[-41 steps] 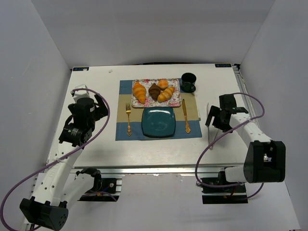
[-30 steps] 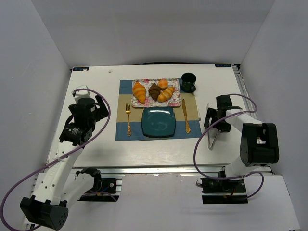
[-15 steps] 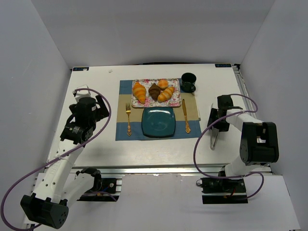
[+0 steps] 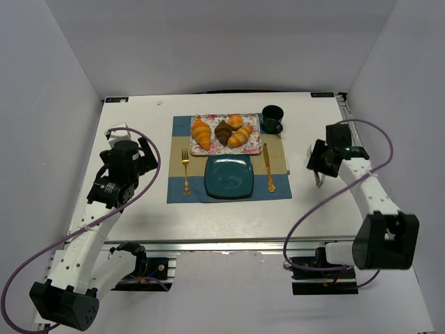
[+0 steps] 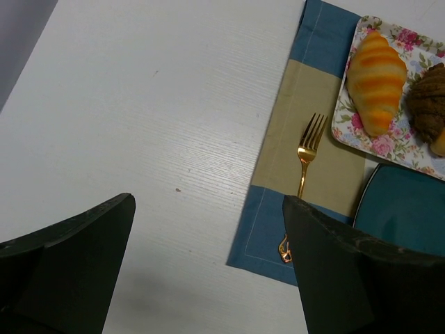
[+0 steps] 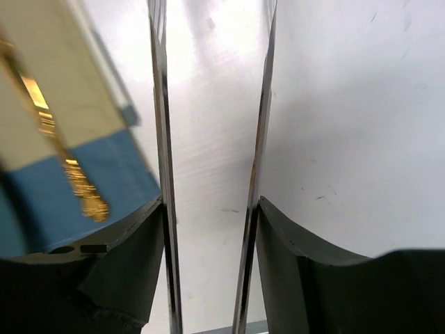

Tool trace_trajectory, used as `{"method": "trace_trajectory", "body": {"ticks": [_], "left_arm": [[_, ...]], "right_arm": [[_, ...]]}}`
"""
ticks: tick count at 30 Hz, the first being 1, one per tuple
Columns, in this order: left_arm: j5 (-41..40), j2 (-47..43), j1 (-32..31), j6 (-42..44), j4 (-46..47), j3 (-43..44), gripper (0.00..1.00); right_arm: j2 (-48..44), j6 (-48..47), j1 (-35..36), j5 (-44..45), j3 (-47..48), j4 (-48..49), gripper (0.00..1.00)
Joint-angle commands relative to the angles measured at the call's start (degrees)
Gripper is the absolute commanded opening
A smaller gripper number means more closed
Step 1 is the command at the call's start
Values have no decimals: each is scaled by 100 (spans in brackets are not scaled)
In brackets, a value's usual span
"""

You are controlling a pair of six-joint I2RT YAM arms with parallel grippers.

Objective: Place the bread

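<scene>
- Bread of the task is two golden-orange croissants: the left croissant [image 4: 201, 133] and the right croissant [image 4: 240, 136]. Both lie on the flowered tray [image 4: 215, 148], close to the far edge of the bench [image 4: 139, 125], about midway between its left and right edges.
- Between them lie a dark brown croissant [image 4: 223, 131] and a small round bun [image 4: 236, 120].
- The teal plate [image 4: 228, 176] is just in front of the tray, with a golden fork [image 4: 185, 172] on its left and a golden knife [image 4: 268, 167] on its right.
- The left pincer [image 5: 207, 205] is wide open above the bench near the left edge, holding nothing.
- The right pincer [image 6: 208, 229] is near the right edge, closed on the metal tongs [image 6: 161, 139]. The two blades stay apart.
</scene>
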Motion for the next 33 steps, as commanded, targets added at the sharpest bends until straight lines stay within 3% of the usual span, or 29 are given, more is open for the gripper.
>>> {"method": "trace_trajectory", "body": {"ticks": [1, 6, 9, 16, 27, 33], "left_arm": [[-28, -88, -24, 51, 85, 86, 98], [42, -124, -24, -11, 164, 25, 98], [104, -150, -24, -46, 217, -11, 98], [139, -220, -24, -90, 226, -81, 98], [51, -256, -24, -2, 42, 103, 98], [16, -334, -24, 51, -38, 174, 98]], "right_arm": [[-681, 167, 9, 0, 656, -746, 58], [-1139, 97, 9, -237, 867, -1378, 61], [-1298, 0, 18, -806, 1096, -1528, 61], [-1088, 166, 394, -1924, 1878, -1363, 58], [457, 1712, 1958, -1373, 2511, -247, 58], [1276, 2715, 2285, -1003, 2836, 9, 59]]}}
